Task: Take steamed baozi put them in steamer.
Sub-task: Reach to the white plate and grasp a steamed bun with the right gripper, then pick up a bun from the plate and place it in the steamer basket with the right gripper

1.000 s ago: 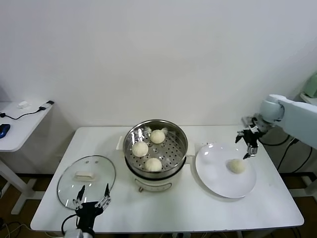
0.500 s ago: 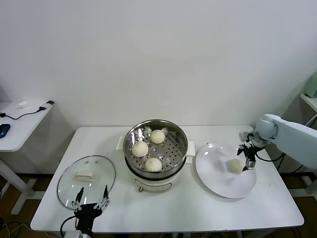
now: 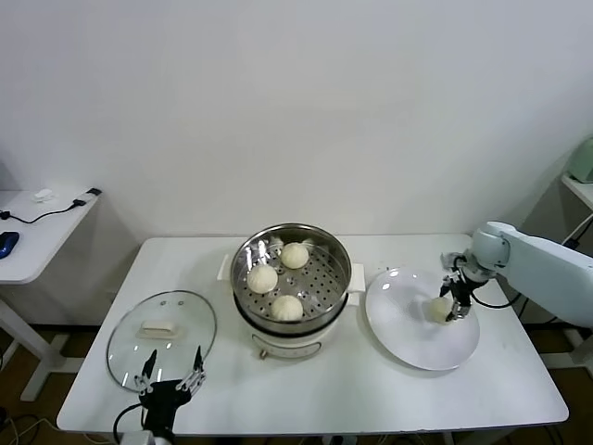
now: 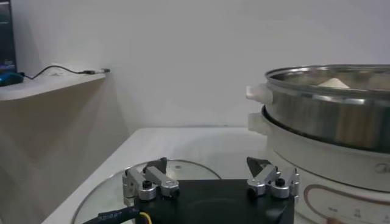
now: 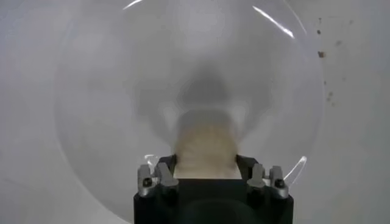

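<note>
Three steamed baozi [image 3: 295, 255] [image 3: 262, 278] [image 3: 286, 307] lie on the perforated tray of the steamer [image 3: 343, 264], a shiny steel pot on a white base at the table's middle. Another steamed baozi [image 3: 436, 310] [image 5: 204, 143] rests on the white plate [image 3: 417, 348] to the steamer's right. My right gripper [image 3: 452, 304] [image 5: 206, 161] is down on the plate, and its fingers press this bun from both sides. The bun still touches the plate. At the table's front left edge my left gripper [image 3: 173, 362] [image 4: 207, 164] stands open and holds nothing.
The round glass lid [image 3: 130, 338] with its white handle lies flat on the table left of the steamer, just beyond my left gripper. A side table [image 3: 37, 232] with cables stands further left. The wall runs close behind the table.
My right gripper has come down from above the plate's far right rim onto the baozi, and its fingers have closed against it. The left arm has stayed put.
</note>
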Available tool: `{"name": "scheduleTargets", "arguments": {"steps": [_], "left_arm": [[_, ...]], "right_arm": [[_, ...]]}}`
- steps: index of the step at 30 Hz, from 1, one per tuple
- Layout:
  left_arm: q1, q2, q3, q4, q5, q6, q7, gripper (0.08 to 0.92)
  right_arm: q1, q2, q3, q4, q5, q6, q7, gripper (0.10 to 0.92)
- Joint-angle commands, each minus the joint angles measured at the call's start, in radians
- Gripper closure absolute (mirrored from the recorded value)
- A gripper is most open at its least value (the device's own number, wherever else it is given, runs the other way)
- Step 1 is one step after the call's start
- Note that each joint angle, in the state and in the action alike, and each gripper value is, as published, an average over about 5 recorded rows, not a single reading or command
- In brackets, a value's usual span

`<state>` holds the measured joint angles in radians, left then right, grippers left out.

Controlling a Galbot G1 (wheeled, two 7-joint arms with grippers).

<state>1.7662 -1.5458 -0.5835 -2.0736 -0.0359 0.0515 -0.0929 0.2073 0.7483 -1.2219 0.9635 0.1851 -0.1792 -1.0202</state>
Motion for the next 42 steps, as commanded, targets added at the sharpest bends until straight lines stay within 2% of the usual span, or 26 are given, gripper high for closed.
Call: {"name": "scheduleTargets", "arguments": {"steps": [1,6,11,16,25,32,42], "left_arm": [[0.002,0.000,0.005,-0.005,0.001,0.001,0.000,0.177],[0.004,-0.002,0.011,-0.014,0.002,0.004,0.001,0.177],[0.007,-0.001,0.019,-0.021,0.002,0.005,0.002,0.177],[0.010,0.002,0.025,-0.030,0.003,0.006,0.002,0.177],[0.011,0.007,0.027,-0.044,0.000,0.008,0.002,0.177],[0.009,0.007,0.016,-0.043,-0.002,0.005,0.000,0.177],[-0.006,0.010,0.006,-0.031,-0.013,0.010,0.001,0.177]], "right_arm": [[0.048,0.003,-0.023,0.028,0.011,-0.004,-0.007,0.367],[0.240,-0.012,-0.154,0.125,0.116,-0.006,-0.032,0.379],[0.599,0.029,-0.384,0.234,0.323,-0.007,-0.063,0.380],[0.836,0.121,-0.477,0.317,0.520,-0.029,-0.081,0.381],[0.893,0.338,-0.393,0.451,0.783,-0.131,0.005,0.379],[0.750,0.436,-0.442,0.489,0.798,-0.198,0.129,0.380],[0.562,0.422,-0.478,0.408,0.692,-0.257,0.232,0.381]]}}
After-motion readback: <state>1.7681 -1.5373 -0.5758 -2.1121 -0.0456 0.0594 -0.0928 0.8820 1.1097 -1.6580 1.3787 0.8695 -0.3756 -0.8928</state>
